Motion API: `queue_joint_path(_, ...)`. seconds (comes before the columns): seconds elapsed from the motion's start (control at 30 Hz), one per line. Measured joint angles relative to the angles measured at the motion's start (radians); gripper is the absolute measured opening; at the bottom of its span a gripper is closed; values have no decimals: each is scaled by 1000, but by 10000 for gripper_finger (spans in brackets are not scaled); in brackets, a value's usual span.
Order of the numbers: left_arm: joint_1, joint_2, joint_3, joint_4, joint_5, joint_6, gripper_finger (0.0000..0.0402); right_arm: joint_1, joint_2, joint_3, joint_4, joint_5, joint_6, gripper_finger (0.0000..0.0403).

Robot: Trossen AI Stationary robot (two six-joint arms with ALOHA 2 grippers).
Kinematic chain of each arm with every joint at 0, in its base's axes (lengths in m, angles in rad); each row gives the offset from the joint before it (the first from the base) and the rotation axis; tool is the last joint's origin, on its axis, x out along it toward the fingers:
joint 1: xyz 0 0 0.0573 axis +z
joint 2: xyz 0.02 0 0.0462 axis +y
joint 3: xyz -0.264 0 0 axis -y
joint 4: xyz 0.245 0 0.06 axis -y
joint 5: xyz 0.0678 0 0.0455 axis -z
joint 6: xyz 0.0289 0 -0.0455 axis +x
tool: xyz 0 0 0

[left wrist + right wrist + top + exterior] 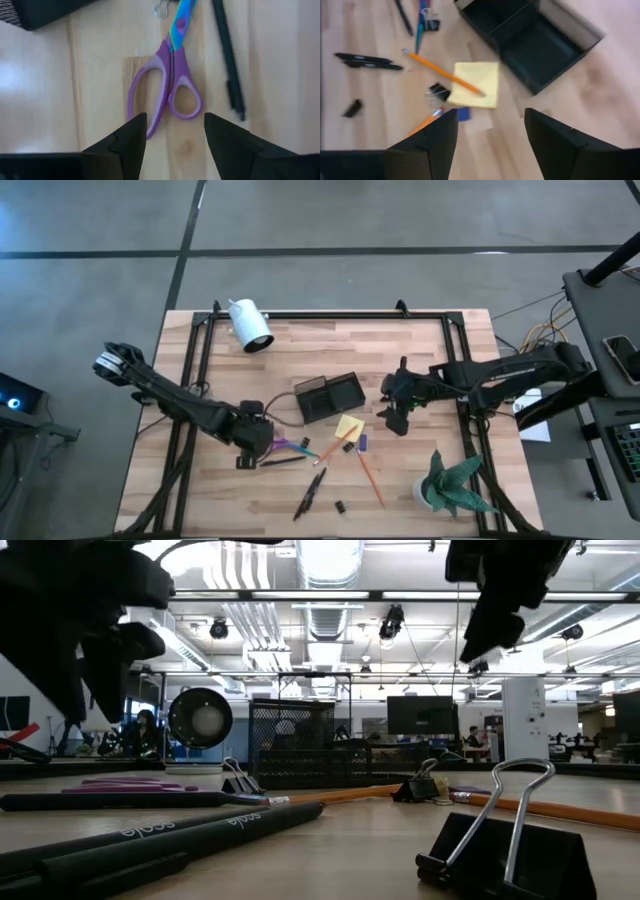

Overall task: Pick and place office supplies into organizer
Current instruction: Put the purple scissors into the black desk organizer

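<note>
High view: the left pincer [252,442] sits just beside the purple-handled scissors [290,446] on the wooden surface [420,380], nearer them than the right pincer [398,408], which hovers beside the one empty organizer [330,397]. Left wrist view: the fingers [131,137] stand apart, handles directly ahead, the scissors' long axis running straight away from the pincer. Right wrist view: fingers apart above one yellow sticky-note pad [477,86] and two orange pencils [442,73].

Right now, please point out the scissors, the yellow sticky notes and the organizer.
scissors [172,82]: left wrist view, where the purple handles meet.
yellow sticky notes [482,92]: right wrist view, bare top sheet.
organizer [532,50]: right wrist view, floor of one compartment.
</note>
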Motion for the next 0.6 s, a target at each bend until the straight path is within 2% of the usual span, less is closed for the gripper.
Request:
queue_joint_path(0.27, 1, 87, 18, 15, -92, 48, 183, 80, 1, 64, -88, 194, -33, 221)
queue_joint_path(0.6, 3, 137, 18, 90, -15, 12, 183, 84, 2, 49, -86, 215, 3, 221)
